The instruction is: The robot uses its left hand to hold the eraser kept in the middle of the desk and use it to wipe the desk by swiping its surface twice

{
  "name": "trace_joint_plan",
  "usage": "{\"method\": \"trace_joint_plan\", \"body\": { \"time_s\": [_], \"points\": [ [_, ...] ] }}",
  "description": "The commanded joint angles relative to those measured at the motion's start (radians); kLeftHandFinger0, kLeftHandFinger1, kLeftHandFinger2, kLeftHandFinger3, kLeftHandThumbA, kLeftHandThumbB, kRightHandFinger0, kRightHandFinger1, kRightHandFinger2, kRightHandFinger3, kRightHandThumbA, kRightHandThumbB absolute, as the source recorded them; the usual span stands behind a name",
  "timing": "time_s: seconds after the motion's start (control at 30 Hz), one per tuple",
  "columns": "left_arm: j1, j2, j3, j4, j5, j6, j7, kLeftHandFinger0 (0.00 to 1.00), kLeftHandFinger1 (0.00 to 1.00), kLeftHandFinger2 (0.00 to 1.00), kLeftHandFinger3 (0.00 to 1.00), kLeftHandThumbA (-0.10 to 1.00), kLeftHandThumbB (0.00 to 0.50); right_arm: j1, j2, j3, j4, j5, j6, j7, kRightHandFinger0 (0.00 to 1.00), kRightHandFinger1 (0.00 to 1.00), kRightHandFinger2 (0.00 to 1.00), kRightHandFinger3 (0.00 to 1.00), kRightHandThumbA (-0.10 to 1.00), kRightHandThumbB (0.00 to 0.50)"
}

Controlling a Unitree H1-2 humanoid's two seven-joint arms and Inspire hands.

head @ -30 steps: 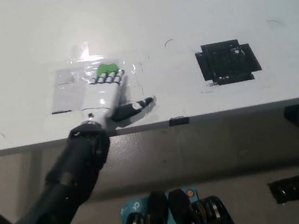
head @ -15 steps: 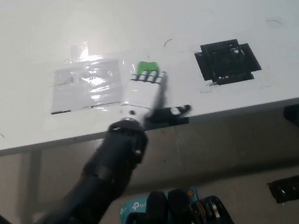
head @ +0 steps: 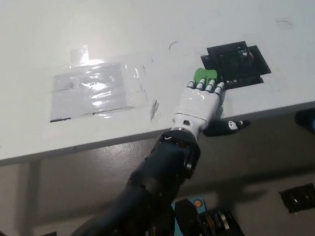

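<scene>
My white left hand (head: 201, 102) lies flat on the white desk (head: 152, 26) near its front edge, fingers pointing away from me. It presses down on a green eraser (head: 203, 75), of which only the far end shows past the fingertips. The hand sits just left of a black taped square (head: 236, 63), and the eraser's tip touches that square's near left corner. The dark forearm runs down to the lower left of the picture. My right hand's black thumb shows at the lower right edge of the head view.
A clear shiny plastic sheet (head: 91, 90) is taped to the desk at the left. The desk's front edge (head: 92, 144) runs across below the hand. Small pen marks dot the far right of the desk.
My left hand has swept the eraser to the right along the desk, from on the plastic sheet to beside the black square. The camera has shifted slightly.
</scene>
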Motion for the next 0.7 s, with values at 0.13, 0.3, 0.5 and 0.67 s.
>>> {"method": "trace_joint_plan", "body": {
  "time_s": [0.13,0.3,0.5,0.67],
  "points": [
    [0.063,-0.015,-0.036,0.079,-0.011,-0.029,-0.187,1.00,1.00,1.00,1.00,1.00,0.500,-0.004,-0.006,0.001,-0.045,-0.008,-0.010,0.002,1.00,1.00,1.00,1.00,1.00,0.417],
    [0.062,0.010,-0.044,0.082,-0.003,-0.014,-0.187,1.00,1.00,1.00,1.00,1.00,0.500,-0.001,-0.009,0.001,-0.030,-0.014,-0.039,0.001,1.00,1.00,1.00,1.00,1.00,0.456],
    [0.099,0.112,0.016,0.064,-0.054,-0.013,-0.177,1.00,1.00,1.00,1.00,1.00,0.484,0.003,-0.013,-0.005,-0.037,-0.002,-0.030,0.005,1.00,1.00,1.00,1.00,1.00,0.426],
    [0.152,0.171,0.078,0.057,-0.088,0.009,-0.178,1.00,1.00,1.00,1.00,1.00,0.484,0.011,-0.009,-0.012,-0.037,0.004,-0.030,0.002,1.00,1.00,1.00,1.00,1.00,0.423]
  ]
}}
